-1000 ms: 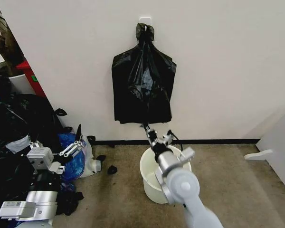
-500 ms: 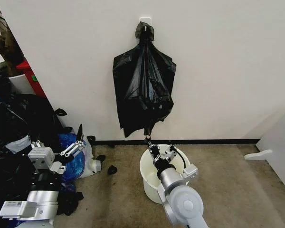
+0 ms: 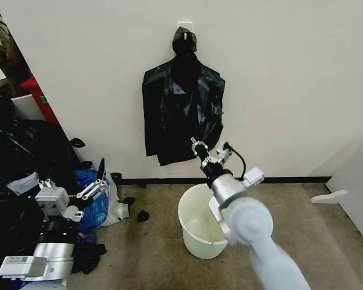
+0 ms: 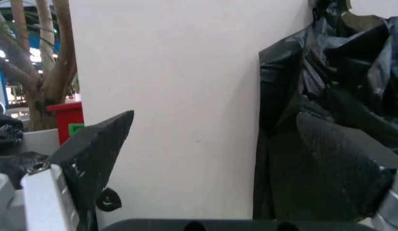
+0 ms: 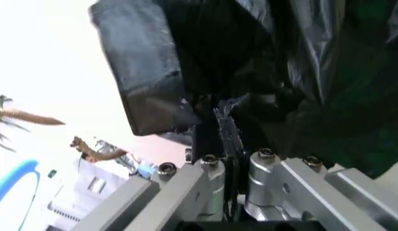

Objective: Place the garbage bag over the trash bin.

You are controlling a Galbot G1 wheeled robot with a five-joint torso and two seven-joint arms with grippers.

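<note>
Flat black bags point(image 3: 181, 109) hang bunched from a knotted top on a wall hook point(image 3: 184, 29). My right gripper point(image 3: 197, 145) is raised at their lower edge, above the trash bin. In the right wrist view this gripper point(image 5: 228, 126) is shut on a thin fold of glossy black plastic, the garbage bag point(image 5: 232, 137), still lying against the bunch. The trash bin point(image 3: 190, 238), a round white bucket, stands on the floor under the gripper, its inside bare. My left gripper point(image 3: 98, 182) waits low at the left, open, fingers point(image 4: 96, 149) spread towards the hanging bags point(image 4: 327, 96).
Bulging black sacks point(image 3: 18, 157) are heaped at the left, with a blue plastic bag point(image 3: 92, 202) in front of them. Small black scraps point(image 3: 142, 215) lie on the carpet by the bin. A white panel point(image 3: 357, 187) stands at the right. The wall is close behind the bin.
The right gripper dropped towards the bin, pulling the black plastic taut, then rose again to the bunch's lower edge. The bunch hangs wider now. The left arm stayed still.
</note>
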